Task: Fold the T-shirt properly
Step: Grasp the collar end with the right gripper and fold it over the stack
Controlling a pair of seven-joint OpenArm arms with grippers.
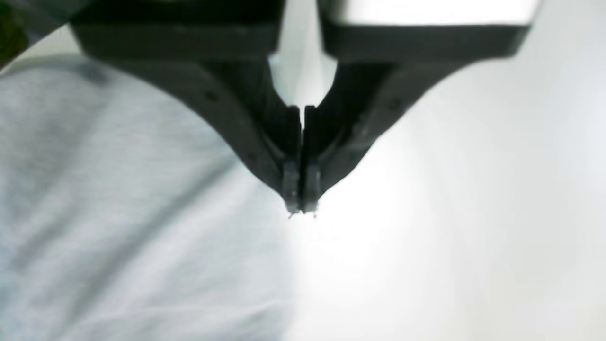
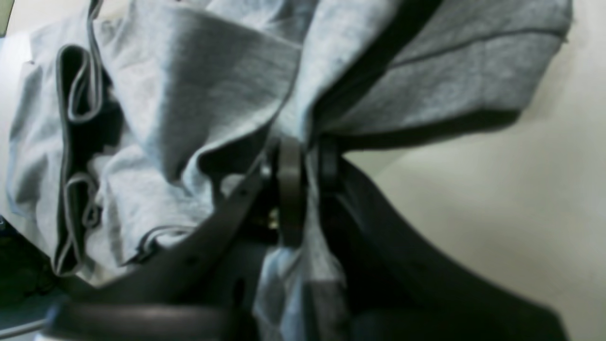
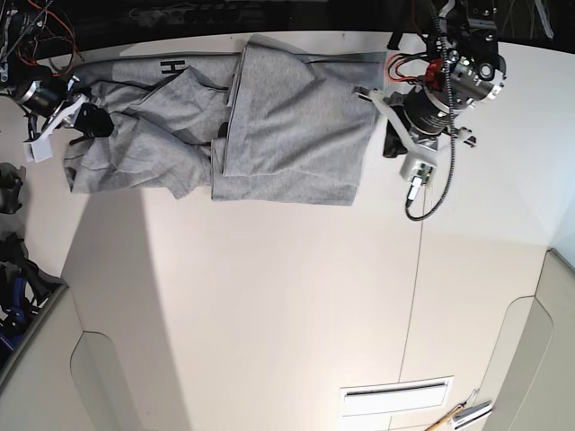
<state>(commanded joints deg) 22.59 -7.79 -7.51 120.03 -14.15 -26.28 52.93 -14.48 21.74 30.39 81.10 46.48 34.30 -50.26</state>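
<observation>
The T-shirt (image 3: 269, 126) lies at the far edge of the desk (image 3: 269, 305), spread out sideways. One half is flat and smooth; the other half, toward the right arm's side, is bunched into loose folds, and a piece of black lettering shows near the far edge. It is soft, light cotton, so I judge it will sag and slide over itself when lifted. A hem, a shoulder seam or a sleeve edge is probably the best place to take hold, because a pinch in the middle would only pull up a wrinkle.

The right gripper (image 2: 303, 175) is closed on a fold of the T-shirt (image 2: 199, 94), with cloth hanging on both sides of its jaws. The left gripper (image 1: 301, 206) has its jaws together with nothing between them, just beside the flat edge of the cloth (image 1: 118, 199).

Which part of the garment the right gripper holds is hard to tell. The neck is not visible, and the left wrist view is blurred.
</observation>
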